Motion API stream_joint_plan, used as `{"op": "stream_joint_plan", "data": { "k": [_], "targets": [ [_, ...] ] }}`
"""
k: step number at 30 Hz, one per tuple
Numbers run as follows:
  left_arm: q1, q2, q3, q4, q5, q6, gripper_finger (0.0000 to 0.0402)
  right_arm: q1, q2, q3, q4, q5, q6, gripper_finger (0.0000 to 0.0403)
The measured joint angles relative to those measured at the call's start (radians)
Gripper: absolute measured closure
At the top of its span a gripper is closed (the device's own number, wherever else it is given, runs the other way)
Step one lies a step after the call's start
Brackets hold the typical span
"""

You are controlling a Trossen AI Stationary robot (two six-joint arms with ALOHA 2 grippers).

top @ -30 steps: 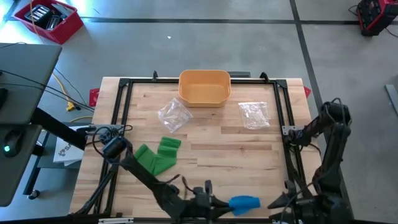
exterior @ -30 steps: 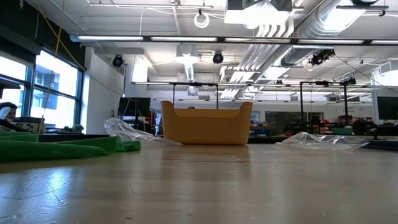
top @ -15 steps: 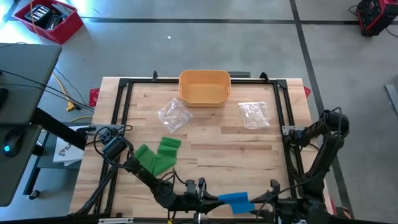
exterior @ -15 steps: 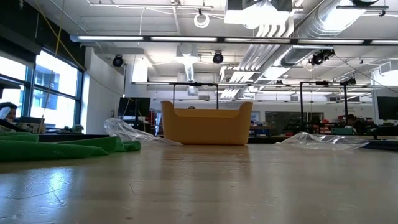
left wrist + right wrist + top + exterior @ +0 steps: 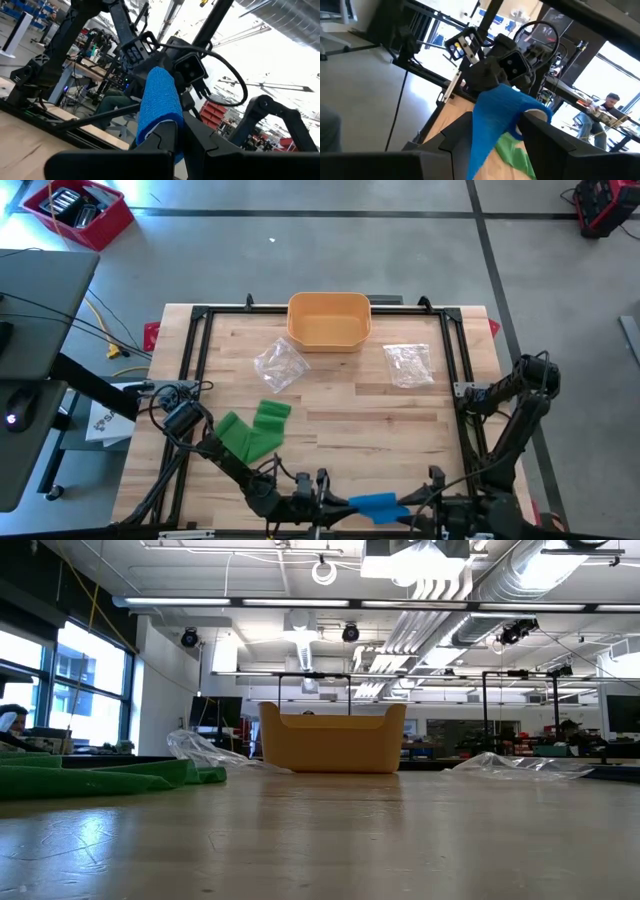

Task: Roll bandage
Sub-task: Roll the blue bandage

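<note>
A blue bandage (image 5: 372, 504) hangs over the table's near edge between my two grippers. My left gripper (image 5: 338, 505) reaches in from the left and is shut on it. My right gripper (image 5: 408, 505) comes from the right and stands open, its fingers on either side of the bandage's free end (image 5: 495, 110); whether they touch it I cannot tell. A green bandage (image 5: 255, 430) lies flat and partly folded on the table's left half, and it also shows in the low view (image 5: 90, 778). The low view shows neither gripper nor the blue bandage. My left gripper pinches one end of the blue bandage (image 5: 152, 131) between its two fingers. The fingers come about level from the table's left, slightly raised, and lie along the bandage. The bandage sticks out past the fingertips toward my right gripper, clear of the table.
An orange bin (image 5: 329, 320) stands at the far edge's middle. Two clear plastic bags (image 5: 279, 364) (image 5: 408, 364) lie in front of it. A black frame (image 5: 196, 380) runs around the tabletop. Bare wood lies between the green bandage and the right rail.
My right gripper has moved toward the table's left along the near edge until its fingers flank the blue bandage's free end. My left gripper has sunk a little and drawn the bandage slightly left. The bandage now looks longer and flatter than before.
</note>
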Motion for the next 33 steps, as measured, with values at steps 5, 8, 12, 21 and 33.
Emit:
{"op": "stream_joint_plan", "data": {
  "k": [5,8,12,21,33],
  "targets": [
    [-0.001,0.0,0.0,0.0,-0.003,0.007,0.0392,-0.028,0.0,0.0,0.0,0.004,0.013,0.0242],
    [-0.001,0.0,0.0,0.0,-0.005,0.007,0.0392,-0.038,0.0,0.0,-0.001,0.009,0.035,0.0242],
    [-0.003,0.0,0.0,0.001,0.0,0.007,0.0392,-0.046,0.0,0.0,0.0,-0.03,0.042,0.0254],
    [-0.004,0.0,-0.002,-0.006,0.013,0.027,0.039,-0.068,-0.002,0.0,-0.06,-0.123,0.088,0.0389],
    [0.001,0.0,0.006,0.066,0.045,0.464,0.0253,-0.063,-0.206,-0.099,-0.192,-0.18,0.331,0.04]
  ]
}}
